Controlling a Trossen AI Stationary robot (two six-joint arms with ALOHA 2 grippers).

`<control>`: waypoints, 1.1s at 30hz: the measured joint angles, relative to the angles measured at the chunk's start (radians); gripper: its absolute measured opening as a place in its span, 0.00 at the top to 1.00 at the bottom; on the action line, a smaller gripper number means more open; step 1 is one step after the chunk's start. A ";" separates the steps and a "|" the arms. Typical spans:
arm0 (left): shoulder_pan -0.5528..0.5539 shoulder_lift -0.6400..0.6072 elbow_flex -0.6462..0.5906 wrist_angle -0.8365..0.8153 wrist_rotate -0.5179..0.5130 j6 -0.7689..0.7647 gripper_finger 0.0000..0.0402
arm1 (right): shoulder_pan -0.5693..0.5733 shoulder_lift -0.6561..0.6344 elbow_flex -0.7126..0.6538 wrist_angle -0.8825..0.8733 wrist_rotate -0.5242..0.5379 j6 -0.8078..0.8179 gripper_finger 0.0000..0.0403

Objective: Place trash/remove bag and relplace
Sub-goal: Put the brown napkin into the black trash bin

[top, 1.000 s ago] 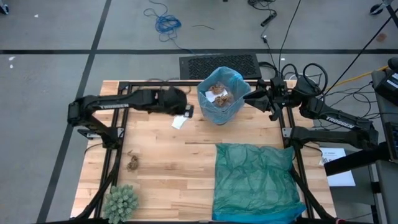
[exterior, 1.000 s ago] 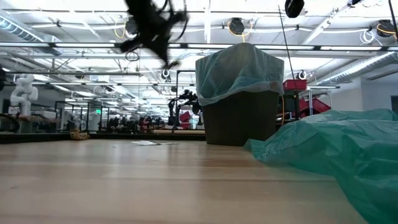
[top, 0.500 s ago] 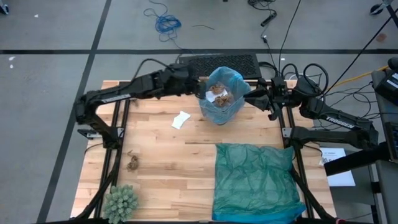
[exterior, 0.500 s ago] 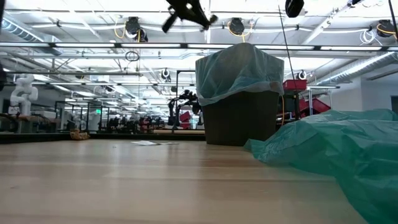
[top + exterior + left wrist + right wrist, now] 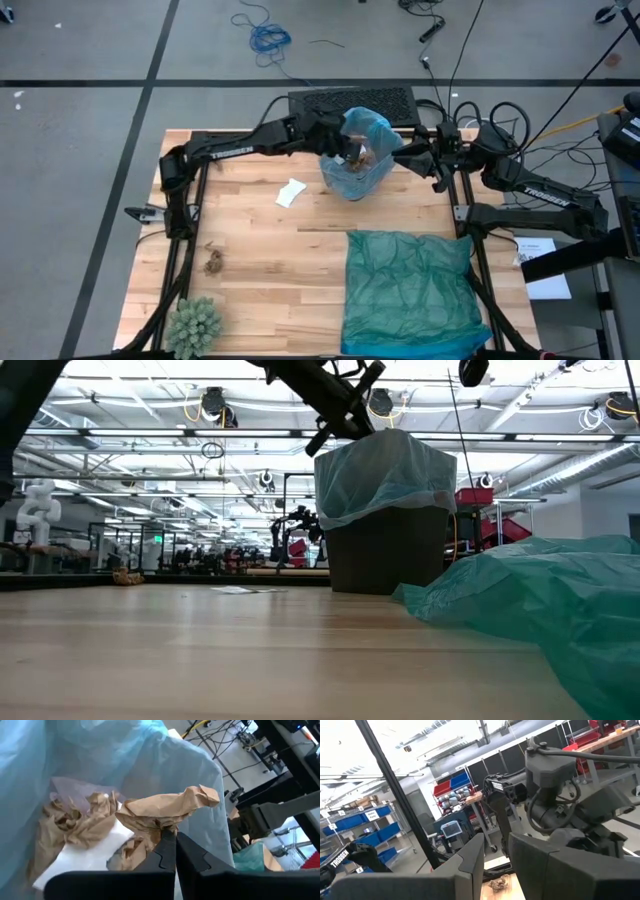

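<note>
One crumpled brown paper wad sits pinched between my left gripper fingers, held over the translucent sky-blue bin liner so it can drop onto the trash inside. My parked right gripper is partly open.

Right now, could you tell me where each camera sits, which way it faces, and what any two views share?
High: overhead, facing down; both arms, left gripper over the bin.
Low: table height, facing level across; bin, left arm above it.
Left wrist: looks into the bag; shut fingers pinch a brown paper wad.
Right wrist: faces the room; own fingers.
Shared: high and low both show the teal bag.
</note>
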 joint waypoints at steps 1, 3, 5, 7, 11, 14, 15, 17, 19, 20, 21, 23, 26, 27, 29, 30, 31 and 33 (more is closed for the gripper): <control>0.002 0.003 0.004 0.001 0.001 0.003 0.96 | 0.000 0.000 0.000 0.006 0.000 0.000 0.79; 0.003 0.007 0.012 0.000 0.003 0.006 0.91 | 0.000 0.000 0.000 0.014 0.000 0.000 0.79; 0.004 0.007 0.019 0.002 0.003 0.024 0.85 | 0.000 0.000 0.000 0.019 0.000 0.000 0.79; 0.004 0.007 0.032 0.002 0.003 0.052 0.79 | 0.000 0.000 0.000 0.019 0.000 0.000 0.79; 0.008 0.007 0.061 0.001 0.003 0.059 0.65 | 0.000 0.000 0.000 0.019 -0.001 -0.002 0.79; 0.019 0.007 0.084 -0.023 0.003 0.076 0.58 | 0.000 0.000 0.000 0.020 -0.001 -0.004 0.79; 0.026 0.008 0.101 -0.061 -0.007 0.068 0.57 | 0.000 0.000 0.000 0.020 -0.001 -0.004 0.79; 0.045 0.008 0.144 -0.199 -0.076 -0.008 0.57 | 0.000 0.000 0.000 0.021 -0.002 -0.004 0.79; 0.069 0.008 0.187 -0.374 -0.179 -0.041 0.58 | 0.000 0.000 0.000 0.021 -0.007 -0.002 0.79; 0.080 0.008 0.203 -0.462 -0.240 -0.046 0.59 | 0.000 0.000 0.000 0.021 -0.007 -0.001 0.79; 0.091 0.008 0.217 -0.561 -0.299 -0.054 0.60 | 0.000 0.000 0.000 0.021 -0.008 -0.001 0.79; 0.116 0.008 0.232 -0.748 -0.385 -0.086 0.62 | 0.000 0.000 0.000 0.022 -0.007 -0.001 0.79; 0.171 0.007 0.217 -0.950 -0.407 -0.152 0.65 | 0.000 0.000 0.000 0.022 -0.008 -0.001 0.79; 0.190 0.007 0.202 -0.995 -0.412 -0.169 0.66 | 0.000 0.000 0.000 0.022 -0.008 -0.001 0.79; 0.227 0.007 0.162 -1.049 -0.417 -0.188 0.66 | 0.000 0.000 0.000 0.022 -0.007 -0.001 0.79; 0.241 0.007 0.140 -1.054 -0.417 -0.194 0.66 | 0.000 0.000 0.000 0.022 -0.007 -0.001 0.79; 0.253 0.007 0.114 -1.060 -0.416 -0.194 0.66 | 0.000 0.000 0.000 0.022 -0.007 -0.001 0.79; 0.278 0.007 0.064 -1.079 -0.412 -0.195 0.66 | 0.000 0.000 0.000 0.023 -0.007 -0.001 0.79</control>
